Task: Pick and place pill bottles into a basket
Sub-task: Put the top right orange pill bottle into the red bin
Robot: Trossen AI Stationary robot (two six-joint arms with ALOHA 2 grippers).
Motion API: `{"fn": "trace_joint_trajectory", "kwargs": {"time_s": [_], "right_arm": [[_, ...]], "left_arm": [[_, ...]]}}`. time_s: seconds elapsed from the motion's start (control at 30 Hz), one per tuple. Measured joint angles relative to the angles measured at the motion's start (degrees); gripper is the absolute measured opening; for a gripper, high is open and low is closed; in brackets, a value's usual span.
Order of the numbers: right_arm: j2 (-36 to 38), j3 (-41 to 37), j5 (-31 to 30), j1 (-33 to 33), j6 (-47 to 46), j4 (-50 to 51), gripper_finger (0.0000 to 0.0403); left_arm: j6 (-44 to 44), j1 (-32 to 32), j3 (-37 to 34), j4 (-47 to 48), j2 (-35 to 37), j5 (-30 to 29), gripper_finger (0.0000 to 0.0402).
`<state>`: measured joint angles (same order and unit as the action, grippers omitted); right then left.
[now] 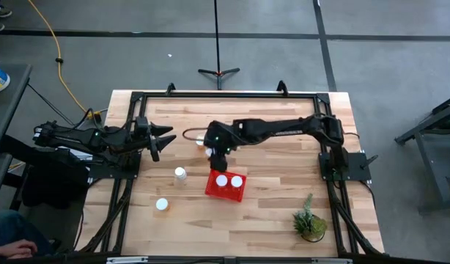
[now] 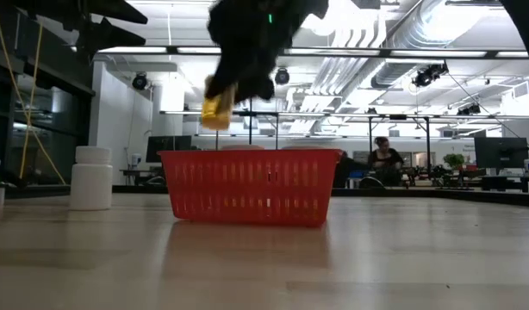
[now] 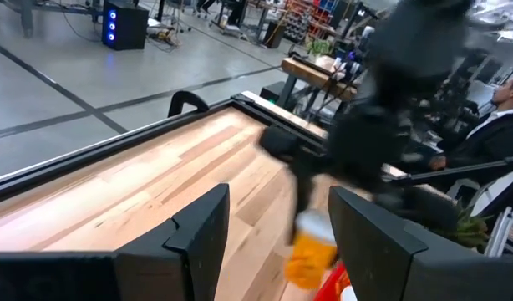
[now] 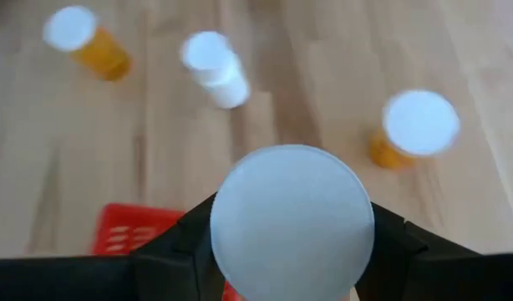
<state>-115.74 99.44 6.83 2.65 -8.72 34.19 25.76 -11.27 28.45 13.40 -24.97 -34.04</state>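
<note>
1. My right gripper (image 1: 219, 155) is clenched on an orange pill bottle (image 2: 216, 109), held in the air just above the far-left edge of the red basket (image 2: 252, 187).
2. I count two white caps (image 1: 229, 180) already inside the basket.
3. A whitish bottle (image 1: 180, 174) and an orange one (image 1: 162, 204) stand on the table (image 1: 269, 213), left of the basket.
4. My left gripper (image 1: 160, 139) hangs released, well apart at the table's left edge.
</note>
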Motion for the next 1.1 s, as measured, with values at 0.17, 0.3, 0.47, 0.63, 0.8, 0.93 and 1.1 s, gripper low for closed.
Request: {"fn": "trace_joint_trajectory", "kwargs": {"time_s": [0.17,0.3,0.47,0.63,0.8,0.93,1.1], "right_arm": [[0.1,3.9,-2.2,-4.8,-1.2,3.6,0.0184],[0.1,3.8,-3.8,-8.8,-4.8,4.7,0.0184],[0.0,3.4,-10.7,-13.6,-7.9,4.3,0.0185],[-2.5,3.5,-13.7,-16.3,-10.3,4.0,0.0185],[-5.4,3.4,-15.5,-16.8,-13.4,4.4,0.0185],[-5.9,3.4,-18.1,-16.7,-14.4,3.7,0.0185],[-6.8,3.5,-16.8,-16.5,-15.2,2.8,0.0185]], "left_arm": [[0.0,0.0,0.0,0.5,0.0,0.0,0.0239],[0.0,0.0,0.0,0.5,0.0,0.3,0.0239],[0.0,0.0,0.0,0.5,0.0,1.5,0.0239],[0.0,0.0,0.0,0.5,0.0,1.5,0.0239],[0.1,0.0,0.0,0.4,0.0,2.3,0.0239],[0.3,0.0,0.0,0.1,0.0,3.3,0.0239],[0.4,0.0,0.0,0.1,0.0,3.2,0.0239]]}}
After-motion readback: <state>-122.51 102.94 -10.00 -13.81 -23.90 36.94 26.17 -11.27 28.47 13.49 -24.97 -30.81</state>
